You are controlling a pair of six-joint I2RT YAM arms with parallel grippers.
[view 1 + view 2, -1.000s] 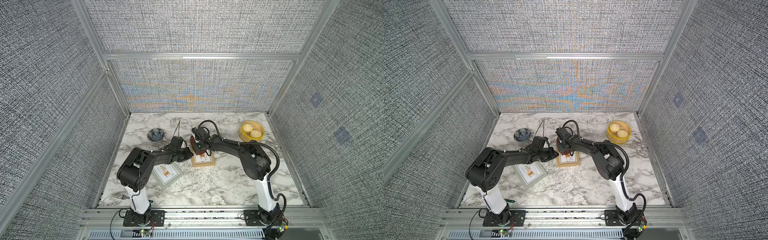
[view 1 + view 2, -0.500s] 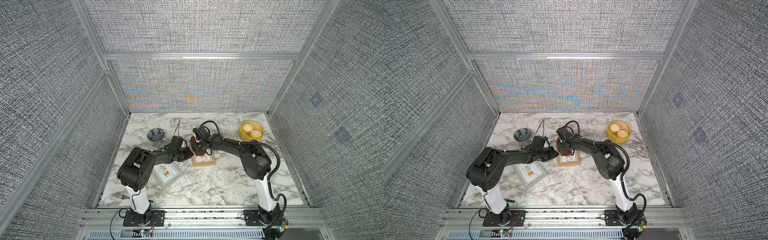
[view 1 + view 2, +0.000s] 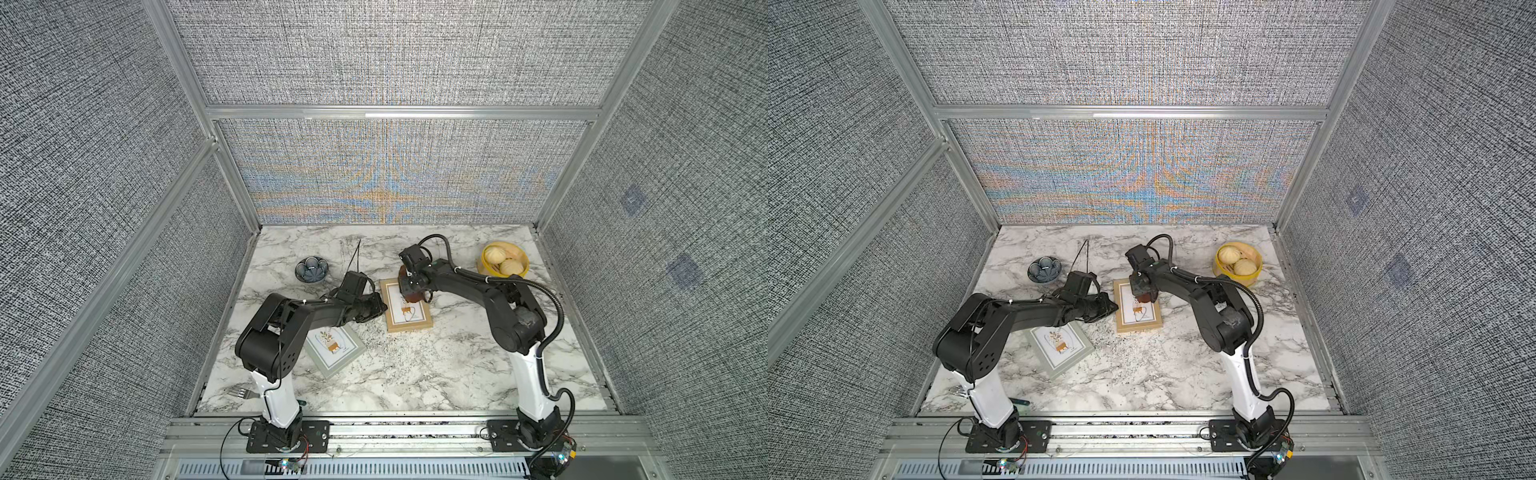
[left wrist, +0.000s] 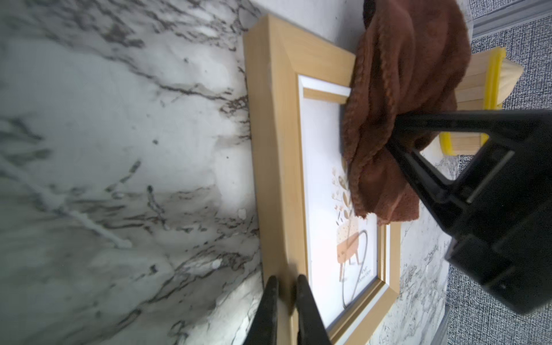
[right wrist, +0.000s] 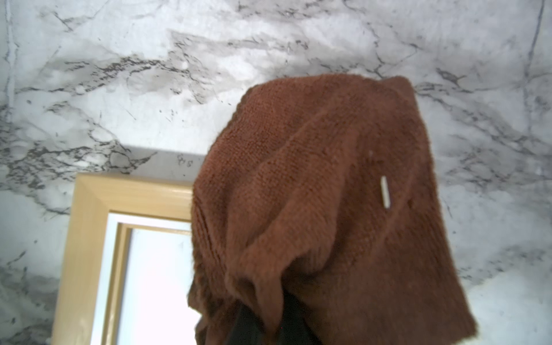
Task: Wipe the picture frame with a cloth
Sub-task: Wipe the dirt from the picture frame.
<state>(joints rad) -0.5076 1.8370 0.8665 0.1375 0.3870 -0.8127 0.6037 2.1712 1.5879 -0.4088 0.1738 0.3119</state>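
The picture frame (image 3: pixel 409 326) is light wood and lies flat mid-table, seen in both top views (image 3: pixel 1139 326). My left gripper (image 3: pixel 383 308) is shut on its left rail; the left wrist view shows the rail (image 4: pixel 277 149) pinched between the two fingertips (image 4: pixel 286 282). The reddish-brown cloth (image 3: pixel 412 296) hangs bunched from my right gripper (image 3: pixel 411 286), which is shut on it. It drapes over the frame's far end and glass (image 4: pixel 397 89). The right wrist view shows the cloth (image 5: pixel 328 194) covering the far right corner of the frame (image 5: pixel 89 209), its folds hiding most of the fingers.
A grey-green picture frame (image 3: pixel 334 347) lies near the left arm. A blue patterned bowl (image 3: pixel 311 269) sits at the back left. A yellow basket with buns (image 3: pixel 505 259) stands at the back right. A fork (image 3: pixel 243 391) lies at the front left edge.
The right gripper with the cloth has slid a little over the far end of the wooden frame. The left gripper has stayed clamped on the frame's left rail.
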